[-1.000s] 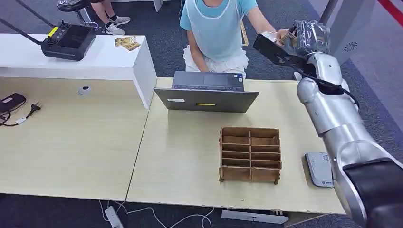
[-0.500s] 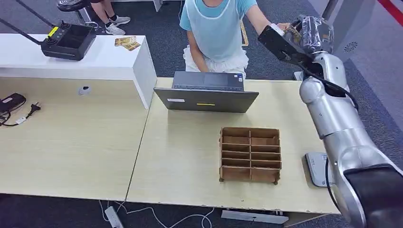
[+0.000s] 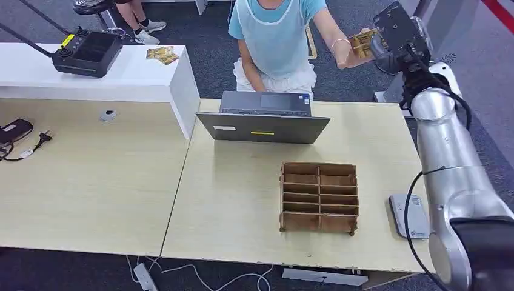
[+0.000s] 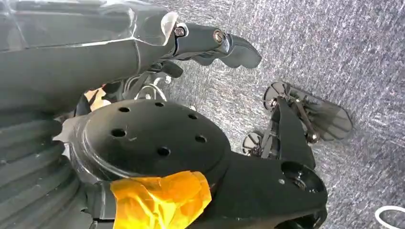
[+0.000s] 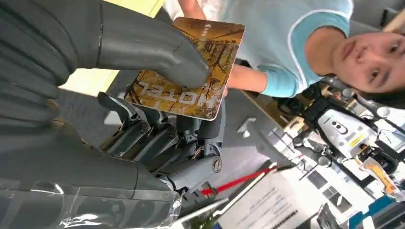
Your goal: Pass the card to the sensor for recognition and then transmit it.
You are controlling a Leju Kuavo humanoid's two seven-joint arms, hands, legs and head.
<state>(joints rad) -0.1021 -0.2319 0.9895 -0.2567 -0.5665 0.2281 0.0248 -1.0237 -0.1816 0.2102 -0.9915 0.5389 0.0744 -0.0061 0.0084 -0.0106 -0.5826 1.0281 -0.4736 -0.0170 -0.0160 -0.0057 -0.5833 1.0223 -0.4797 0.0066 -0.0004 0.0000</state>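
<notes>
Right wrist view: right hand point(image 5: 157, 114) pinches hotel card point(image 5: 191, 71), thumb on top. Pickup step; next, carry to card reader point(image 3: 411, 216), near right.

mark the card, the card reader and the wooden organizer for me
card point(image 5: 191, 71): right wrist view, middle of its printed face, beside the thumb.
card reader point(image 3: 413, 216): head view, its grey top, at the table's right edge.
wooden organizer point(image 3: 319, 197): head view, the central divider between its slots.

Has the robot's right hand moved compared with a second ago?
Yes. The right hand has gone up and rightward, farther from the grey laptop on the table.
</notes>
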